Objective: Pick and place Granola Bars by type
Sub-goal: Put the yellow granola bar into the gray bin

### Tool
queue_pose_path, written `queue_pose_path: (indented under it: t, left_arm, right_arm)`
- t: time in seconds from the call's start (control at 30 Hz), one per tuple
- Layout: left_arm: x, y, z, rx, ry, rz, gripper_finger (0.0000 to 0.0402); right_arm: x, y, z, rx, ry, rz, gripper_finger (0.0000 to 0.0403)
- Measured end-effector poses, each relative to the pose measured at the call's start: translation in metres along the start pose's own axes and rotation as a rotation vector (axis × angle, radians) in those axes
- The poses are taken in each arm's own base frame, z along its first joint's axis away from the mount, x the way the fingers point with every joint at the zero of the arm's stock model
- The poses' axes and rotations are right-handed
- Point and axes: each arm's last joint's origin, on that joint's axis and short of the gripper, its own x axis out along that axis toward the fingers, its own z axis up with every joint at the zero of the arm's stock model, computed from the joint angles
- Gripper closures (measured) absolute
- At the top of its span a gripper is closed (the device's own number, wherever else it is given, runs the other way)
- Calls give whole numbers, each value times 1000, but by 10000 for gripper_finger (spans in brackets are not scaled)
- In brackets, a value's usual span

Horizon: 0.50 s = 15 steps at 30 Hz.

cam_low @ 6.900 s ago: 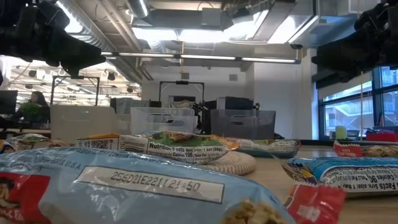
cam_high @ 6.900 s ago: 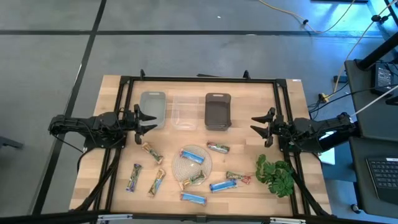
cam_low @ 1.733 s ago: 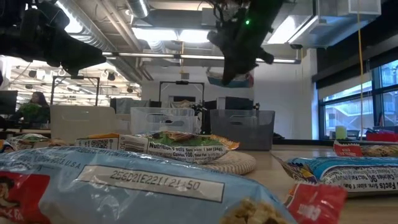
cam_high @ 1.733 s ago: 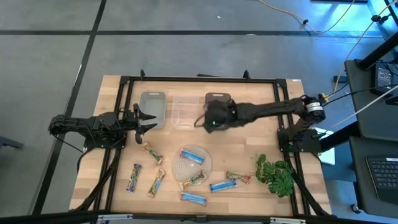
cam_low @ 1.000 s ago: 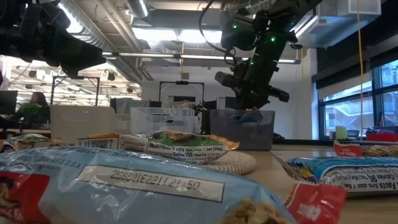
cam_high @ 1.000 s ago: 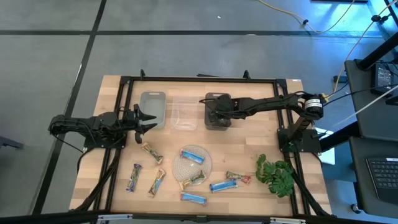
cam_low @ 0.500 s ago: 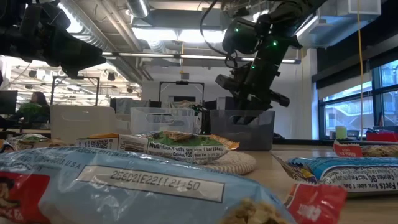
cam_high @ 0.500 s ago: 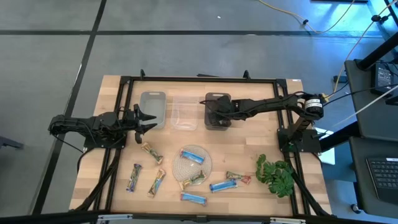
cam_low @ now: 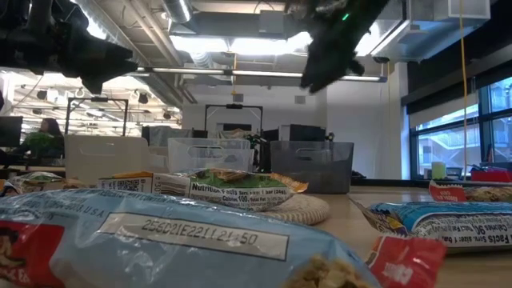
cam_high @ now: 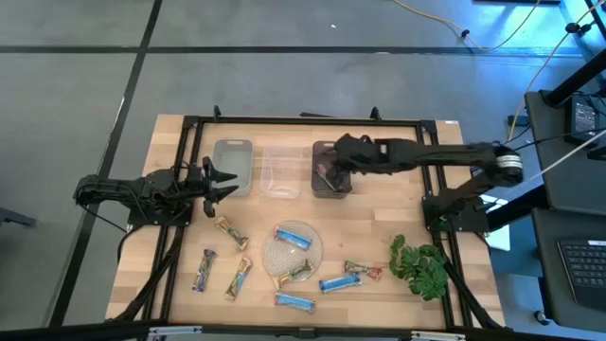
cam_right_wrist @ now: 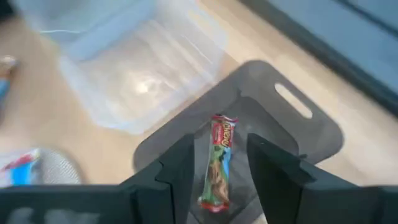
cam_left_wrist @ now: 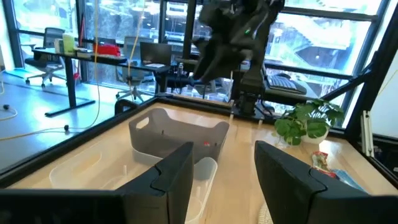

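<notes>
Above the dark bin (cam_right_wrist: 292,134): right gripper (cam_right_wrist: 219,165), fingers apart, empty.
Dropped bar (cam_right_wrist: 219,163): green-red, flat on the bin floor, directly below the fingers.
Remaining Granola Bars (cam_high: 294,239): scattered on the near table.
Step advice: lift clear of the walls before swinging out.
Left gripper (cam_left_wrist: 219,173): parked, fingers apart.

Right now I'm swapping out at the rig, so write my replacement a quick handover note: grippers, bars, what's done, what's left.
Right gripper: open, empty, above the dark bin.
Left gripper: open, empty, waiting at the table's left by the grey bin.
Done: one green-red bar lies in the dark bin.
Left: eight bars on the table, including a blue bar on the woven mat. The clear bin looks empty.
</notes>
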Motion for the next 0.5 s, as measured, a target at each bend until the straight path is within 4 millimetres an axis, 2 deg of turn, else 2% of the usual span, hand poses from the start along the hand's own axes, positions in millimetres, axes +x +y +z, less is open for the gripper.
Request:
queue_pose_path:
  t: [0.1,0.2,0.5]
  left_arm:
    - [0,0,0,1,1,-1,240]
    - [0,0,0,2,1,2,240]
    - [0,1,0,1,-6,50,219]
  right_arm:
    - [-21,0,-7,-73,-54,49,253]
    - [-31,4,-16,-112,-131,113,253]
    - [-20,11,-45,-149,-200,205,253]
